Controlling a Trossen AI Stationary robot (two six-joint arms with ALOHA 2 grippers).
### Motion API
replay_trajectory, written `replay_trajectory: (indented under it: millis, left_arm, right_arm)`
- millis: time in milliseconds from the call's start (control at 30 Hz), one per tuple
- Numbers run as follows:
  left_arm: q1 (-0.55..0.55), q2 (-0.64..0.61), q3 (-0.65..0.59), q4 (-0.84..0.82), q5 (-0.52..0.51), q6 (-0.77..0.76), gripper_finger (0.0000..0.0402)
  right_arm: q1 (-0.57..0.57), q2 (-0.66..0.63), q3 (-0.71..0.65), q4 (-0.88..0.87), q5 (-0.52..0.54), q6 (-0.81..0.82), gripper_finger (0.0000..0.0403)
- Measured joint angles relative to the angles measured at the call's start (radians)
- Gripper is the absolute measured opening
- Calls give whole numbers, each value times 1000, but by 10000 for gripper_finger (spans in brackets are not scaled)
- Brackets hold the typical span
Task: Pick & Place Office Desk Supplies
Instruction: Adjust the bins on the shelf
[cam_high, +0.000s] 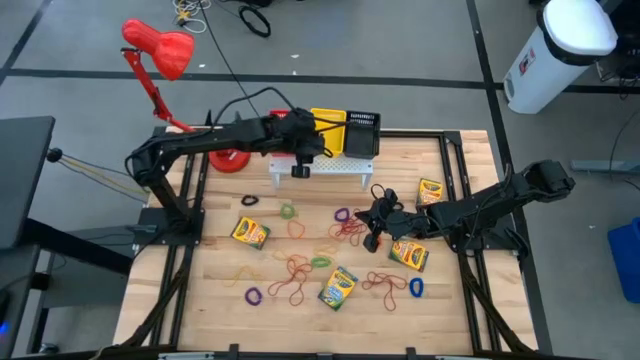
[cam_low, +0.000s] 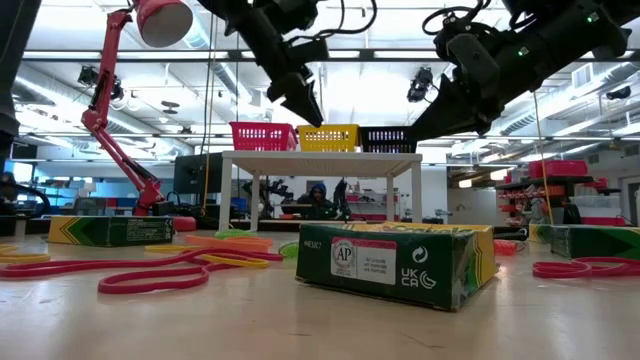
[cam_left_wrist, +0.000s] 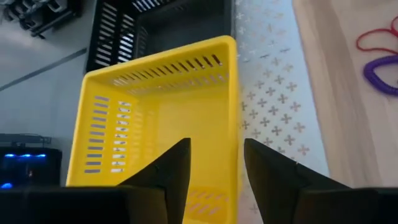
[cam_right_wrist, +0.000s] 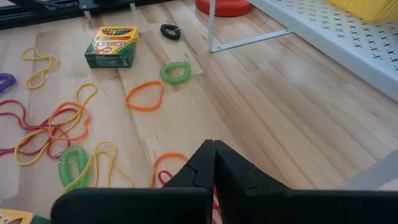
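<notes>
Hovers above the yellow basket (cam_left_wrist: 161, 112) with left claw (cam_left_wrist: 214, 165) spread and empty, right claw (cam_right_wrist: 213, 163) pressed together, crayon boxes (cam_high: 250, 232) and rubber bands (cam_high: 348, 228) mostly unsorted on tabletop (cam_high: 200, 300).

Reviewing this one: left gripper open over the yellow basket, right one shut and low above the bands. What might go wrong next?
1. The left gripper hangs open near the yellow basket's edge beside the white rack; anything dropped there might miss the basket.
2. The right gripper is shut above tangled rubber bands; a grab may lift several at once.
3. Its arm stretches close over a crayon box and might nudge it.
</notes>
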Motion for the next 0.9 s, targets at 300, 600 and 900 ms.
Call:
replay_trajectory:
  millis: [300, 600, 900]
  left_arm:
    - [-2, 0, 0, -6, 0, 4, 97]
    - [-20, 0, 0, -8, -10, 7, 47]
    - [-28, -3, 0, -5, -82, -9, 29]
  right_arm:
    - [0, 0, 0, 0, 0, 0, 9]
    - [0, 0, 0, 0, 0, 0, 4]
    - [0, 0, 0, 1, 0, 0, 4]
